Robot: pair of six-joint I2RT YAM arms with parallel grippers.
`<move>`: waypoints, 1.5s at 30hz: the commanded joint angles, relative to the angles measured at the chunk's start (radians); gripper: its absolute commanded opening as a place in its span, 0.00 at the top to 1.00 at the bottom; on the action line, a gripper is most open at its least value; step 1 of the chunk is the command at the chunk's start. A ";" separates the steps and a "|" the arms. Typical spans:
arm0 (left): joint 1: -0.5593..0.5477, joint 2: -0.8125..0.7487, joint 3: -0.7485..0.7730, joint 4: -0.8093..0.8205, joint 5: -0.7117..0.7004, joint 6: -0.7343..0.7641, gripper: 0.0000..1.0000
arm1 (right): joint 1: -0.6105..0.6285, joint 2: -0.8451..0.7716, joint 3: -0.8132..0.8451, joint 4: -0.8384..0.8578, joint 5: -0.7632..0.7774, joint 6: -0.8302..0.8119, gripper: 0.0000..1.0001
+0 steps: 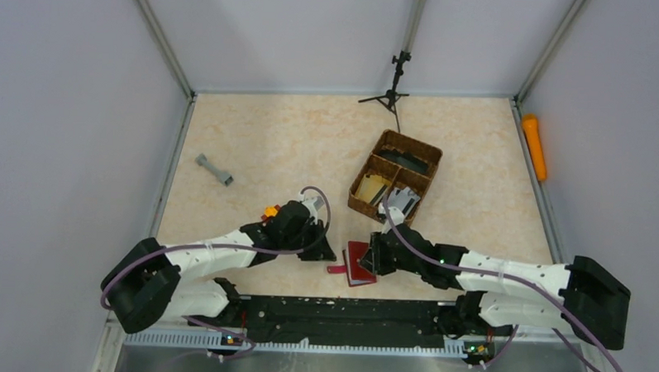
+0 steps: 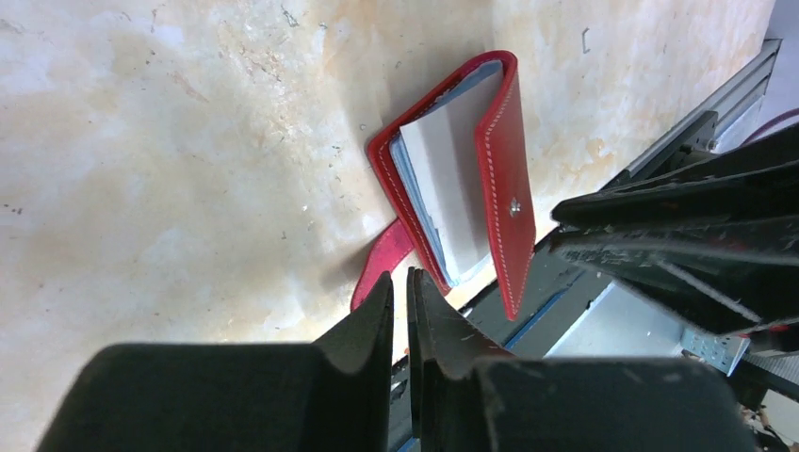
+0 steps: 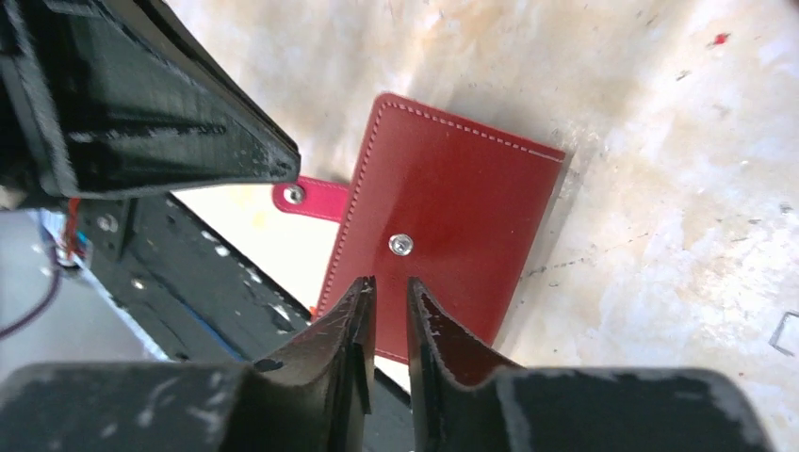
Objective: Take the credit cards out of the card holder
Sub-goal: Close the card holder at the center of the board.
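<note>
The dark red card holder lies near the table's front edge between my two grippers, with its side tab pointing left. In the left wrist view the card holder has its cover lifted, showing pale grey, blue-edged leaves; I cannot tell whether these are cards. My left gripper is shut and empty, just left of the tab. My right gripper is nearly shut and empty, over the cover near its snap. A tan-gold card and a grey-silver card lie in the wicker basket.
An orange toy block sits beside my left arm. A grey dumbbell-shaped piece lies at the left. A small black tripod stands at the back. An orange cylinder lies beyond the right wall rail. A black rail runs along the front edge.
</note>
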 commanded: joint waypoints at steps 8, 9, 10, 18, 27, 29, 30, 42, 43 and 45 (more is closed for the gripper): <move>-0.006 -0.063 0.083 -0.054 -0.006 0.039 0.87 | 0.014 0.072 0.098 -0.118 0.125 -0.033 0.99; -0.006 -0.058 0.091 -0.048 0.000 0.039 0.87 | 0.013 0.112 0.098 -0.109 0.117 -0.032 0.99; -0.006 -0.052 0.094 -0.039 0.006 0.040 0.87 | 0.014 0.134 0.099 -0.104 0.121 -0.029 0.99; -0.039 0.049 0.115 0.057 0.031 0.028 0.87 | 0.025 0.236 0.181 -0.219 0.198 -0.041 1.00; -0.057 0.121 0.146 0.068 -0.006 0.024 0.88 | 0.025 0.103 0.265 -0.256 0.266 -0.086 1.00; -0.057 0.122 0.147 0.066 -0.006 0.023 0.88 | 0.024 0.109 0.274 -0.241 0.291 -0.095 1.00; -0.057 0.123 0.145 0.065 -0.007 0.024 0.88 | 0.024 0.117 0.270 -0.221 0.300 -0.102 1.00; -0.057 0.126 0.135 0.063 -0.019 0.026 0.88 | 0.018 0.363 0.310 -0.205 0.335 -0.107 1.00; -0.057 0.124 0.134 0.064 -0.018 0.027 0.88 | 0.019 0.358 0.320 -0.216 0.336 -0.110 1.00; -0.057 0.120 0.135 0.060 -0.021 0.030 0.88 | 0.019 0.330 0.334 -0.233 0.331 -0.118 1.00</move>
